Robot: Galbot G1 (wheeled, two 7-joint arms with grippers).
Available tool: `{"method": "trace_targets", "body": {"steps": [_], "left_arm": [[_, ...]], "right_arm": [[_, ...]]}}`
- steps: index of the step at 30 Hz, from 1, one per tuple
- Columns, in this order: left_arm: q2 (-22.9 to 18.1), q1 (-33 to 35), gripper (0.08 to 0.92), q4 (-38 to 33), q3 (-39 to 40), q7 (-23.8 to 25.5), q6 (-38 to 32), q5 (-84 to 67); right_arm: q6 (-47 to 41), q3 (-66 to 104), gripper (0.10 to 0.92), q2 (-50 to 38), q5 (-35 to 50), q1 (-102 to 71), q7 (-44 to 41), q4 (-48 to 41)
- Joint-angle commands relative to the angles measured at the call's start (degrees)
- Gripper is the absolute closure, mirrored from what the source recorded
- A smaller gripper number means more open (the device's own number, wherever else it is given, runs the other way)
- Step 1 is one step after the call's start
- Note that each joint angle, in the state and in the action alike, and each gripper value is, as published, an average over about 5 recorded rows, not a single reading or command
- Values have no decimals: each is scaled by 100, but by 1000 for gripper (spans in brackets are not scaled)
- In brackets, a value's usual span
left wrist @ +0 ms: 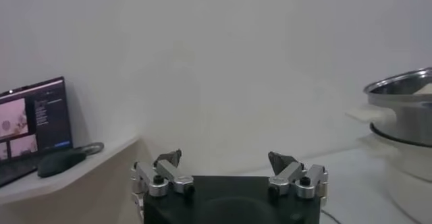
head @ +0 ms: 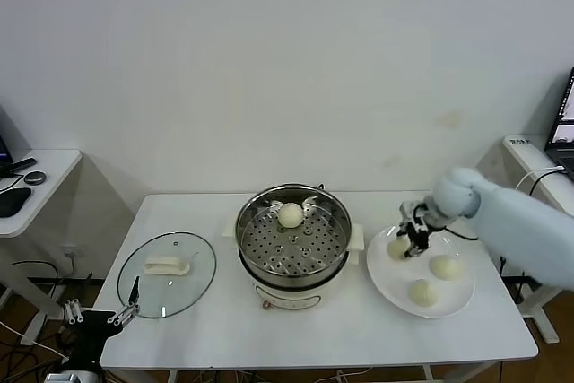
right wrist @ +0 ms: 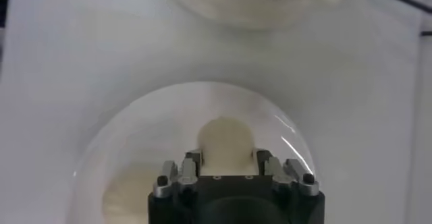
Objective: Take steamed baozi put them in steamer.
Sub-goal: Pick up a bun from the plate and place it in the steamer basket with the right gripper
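White table: right gripper (head: pixel 411 241) reaches down, fingers clamped on a plate (head: pixel 448 304) baozi (right wrist: pixel 226 140).

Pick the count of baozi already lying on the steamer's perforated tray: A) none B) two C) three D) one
D: a single baozi lies on the perforated tray of the steamer, toward its far side, while three other buns are over on the white plate, one of them between the fingers of the right gripper.
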Motion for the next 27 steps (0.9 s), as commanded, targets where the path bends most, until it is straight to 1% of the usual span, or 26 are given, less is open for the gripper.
{"method": "trace_targets", "body": {"steps": [1, 6, 11, 15, 20, 27], "left_arm": [[9, -20, 177, -15, 49, 2, 15, -1], [50, -50, 177, -97, 126, 2, 79, 12], [101, -89, 177, -42, 96, -4, 69, 20], [114, -62, 177, -77, 22, -3, 60, 28], [107, -43, 177, -116, -14, -2, 70, 48], [55, -56, 177, -84, -53, -3, 63, 59]], "right_arm": [[-238, -1187, 542, -284, 1124, 1961, -83, 701], [-751, -2250, 567, 655, 2007, 3470, 92, 978], [-1287, -2318, 579, 1513, 2769, 3429, 491, 1054], [-1669, -2190, 576, 2145, 3033, 2845, 790, 853], [-1983, -2082, 575, 2940, 3195, 2244, 1109, 287], [-2264, -2071, 575, 3640, 3211, 1681, 1351, -375]]}}
